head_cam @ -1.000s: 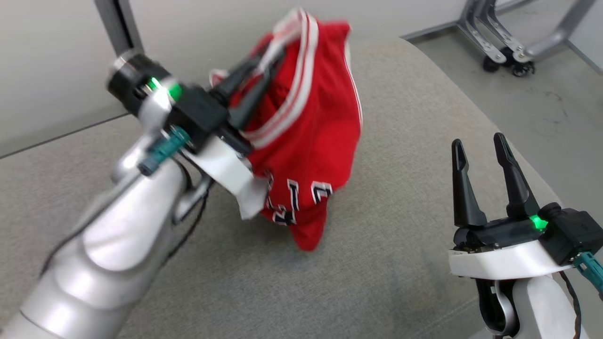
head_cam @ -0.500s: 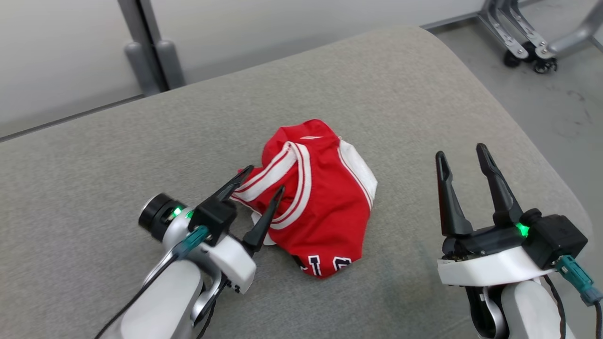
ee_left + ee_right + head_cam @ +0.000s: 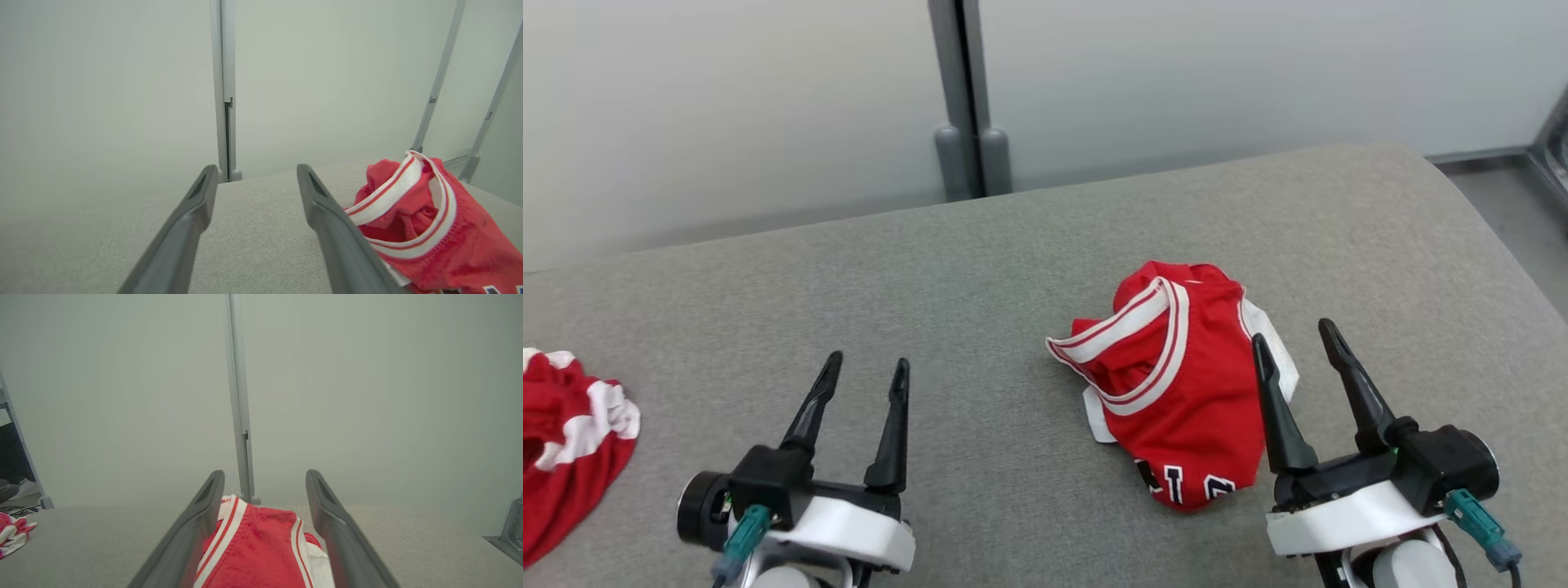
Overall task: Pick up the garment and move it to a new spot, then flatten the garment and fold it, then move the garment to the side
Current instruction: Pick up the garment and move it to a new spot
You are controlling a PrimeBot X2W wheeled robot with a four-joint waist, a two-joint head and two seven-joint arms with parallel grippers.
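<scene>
My left hand is hanging wide and empty, having just dropped the crumpled red, white-trimmed jersey on the grey fabric counter, right side, beside my open right hand (flattening next).

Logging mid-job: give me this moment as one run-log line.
stage: not yet flattened | red garment: crumpled on grey surface | left gripper: open, empty | right gripper: open, empty, near garment

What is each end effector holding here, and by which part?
Nothing. The left end effector and right end effector are both open and empty; the jersey lies crumpled on the grey surface.
</scene>
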